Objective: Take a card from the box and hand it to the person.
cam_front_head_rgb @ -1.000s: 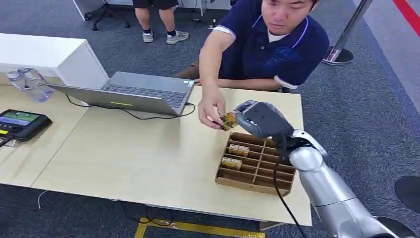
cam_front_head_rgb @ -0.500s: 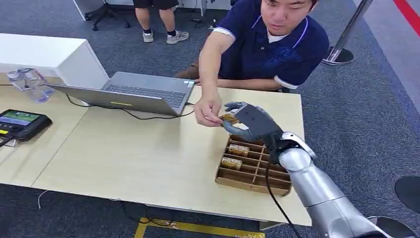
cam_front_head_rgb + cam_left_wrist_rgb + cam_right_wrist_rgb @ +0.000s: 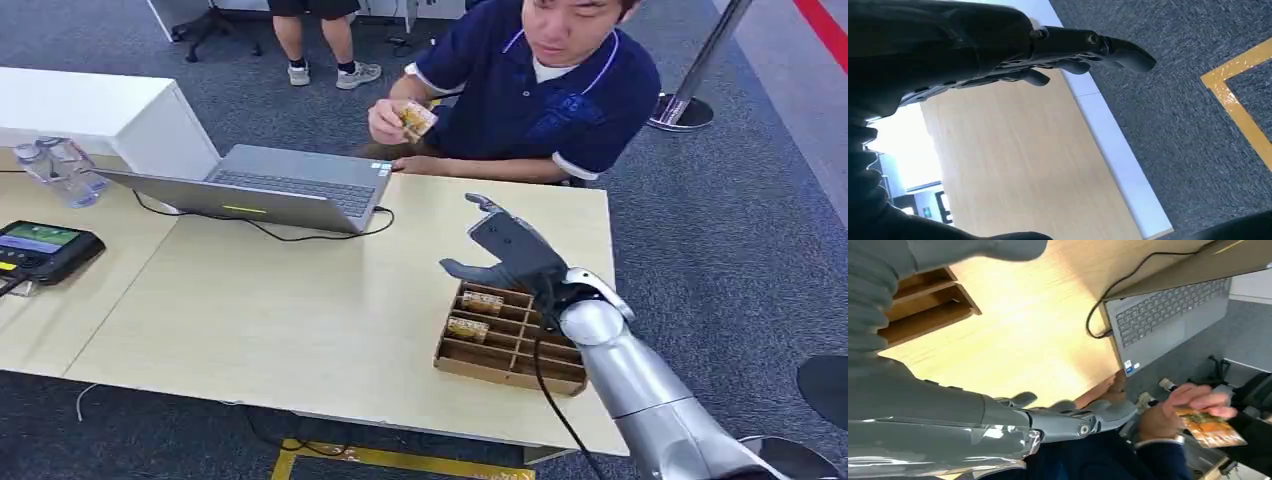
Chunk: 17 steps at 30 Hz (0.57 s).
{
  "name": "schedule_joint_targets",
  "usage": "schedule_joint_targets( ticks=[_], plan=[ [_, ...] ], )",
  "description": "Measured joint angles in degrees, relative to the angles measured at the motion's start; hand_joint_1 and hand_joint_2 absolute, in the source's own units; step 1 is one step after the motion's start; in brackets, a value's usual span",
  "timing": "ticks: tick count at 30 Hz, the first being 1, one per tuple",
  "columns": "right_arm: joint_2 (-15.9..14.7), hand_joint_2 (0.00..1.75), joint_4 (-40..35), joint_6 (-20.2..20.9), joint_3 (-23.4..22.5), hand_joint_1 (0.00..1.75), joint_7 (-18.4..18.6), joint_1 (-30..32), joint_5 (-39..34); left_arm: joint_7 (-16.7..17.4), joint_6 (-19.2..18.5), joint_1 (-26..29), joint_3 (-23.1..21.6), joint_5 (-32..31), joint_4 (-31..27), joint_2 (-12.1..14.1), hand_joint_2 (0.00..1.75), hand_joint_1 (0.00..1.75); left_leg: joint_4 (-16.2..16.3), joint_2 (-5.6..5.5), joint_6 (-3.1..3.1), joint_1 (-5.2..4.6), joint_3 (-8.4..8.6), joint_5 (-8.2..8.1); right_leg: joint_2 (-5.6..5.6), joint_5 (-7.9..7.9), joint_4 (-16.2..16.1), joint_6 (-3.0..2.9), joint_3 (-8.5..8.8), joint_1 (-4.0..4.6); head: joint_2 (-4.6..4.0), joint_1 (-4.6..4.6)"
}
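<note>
Right hand: raised above the far end of the box, fingers spread and straight, thumb out to the side, nothing held.
Left hand: seen in its wrist view, fingers stretched out and apart, empty, beside the tabletop's pale edge and above grey carpet.
Card: gripped in the person's hand, lifted near the chest, well apart from the right hand; in the right wrist view it shows an orange and green print.
Box: brown cardboard with divided slots, on the tabletop near its right end, just under the right hand.
Cards left in box: two yellowish packs stand in slots on the box's left side, one behind the other.
Person: seated at the far edge of the tabletop in a dark blue polo shirt; the other forearm lies on the tabletop.
Laptop: open, silver, at the far left of the tabletop, a black cable curving from its side.
Other things: a dark device with a lit screen and a clear plastic container on the neighbouring table at left.
</note>
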Motion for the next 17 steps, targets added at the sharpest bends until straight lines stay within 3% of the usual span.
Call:
schedule_joint_targets(
  ticks=[1,5,6,7,9,13,17],
  plan=[
    [0.0,1.75,0.0,0.0,0.0,0.00,0.0,0.0,0.0,0.0,0.0,0.0,0.0,0.0,0.0,0.0,0.00,0.00,0.0,0.00,0.00,0.00,0.00,0.00,0.00,0.00,0.0,0.00,0.00,0.00,0.00,0.00],
    [0.0,1.75,0.0,-0.2,0.0,0.00,0.0,0.0,-0.1,1.4,0.7,0.1,0.0,0.4,0.0,0.1,0.00,0.00,0.0,0.00,0.00,0.00,0.00,0.00,0.00,0.00,0.0,0.00,0.00,0.00,0.00,0.00],
    [0.0,1.75,0.0,-0.2,0.0,0.40,0.1,0.0,-0.1,1.5,0.8,0.1,0.0,0.4,0.0,0.1,0.00,0.00,0.0,0.00,0.00,0.00,0.00,0.00,0.00,0.00,0.0,0.00,0.00,0.00,0.00,0.00],
    [0.0,1.75,0.0,-0.2,0.0,1.61,0.2,0.0,-0.1,1.5,1.0,0.1,0.0,0.4,0.0,0.1,0.00,0.00,0.0,0.00,0.00,0.00,0.00,0.00,0.00,0.00,0.0,0.00,0.00,0.00,0.00,-0.02],
    [0.0,1.75,0.0,-0.2,0.0,1.75,0.2,0.0,-0.3,1.5,1.2,0.2,0.0,0.4,0.0,0.1,0.00,0.00,0.0,0.00,0.00,0.00,0.01,0.00,0.00,0.00,0.0,0.00,0.00,0.00,0.00,-0.02],
    [-0.1,1.75,-0.9,-1.1,0.0,1.75,-0.2,0.7,-0.8,1.5,1.5,0.2,0.0,0.5,0.0,0.1,0.00,0.00,0.0,0.00,0.00,0.00,0.05,0.00,0.00,0.00,0.0,0.00,-0.02,0.00,0.00,0.00],
    [-1.7,1.75,-6.7,-4.4,-1.1,1.73,-2.8,5.3,-2.0,1.5,2.0,0.4,0.0,1.0,0.0,0.1,0.00,0.00,0.0,-0.03,0.00,-0.01,-0.01,-0.01,-0.03,-0.01,0.0,0.00,-0.04,0.00,0.00,0.00]
  ],
)
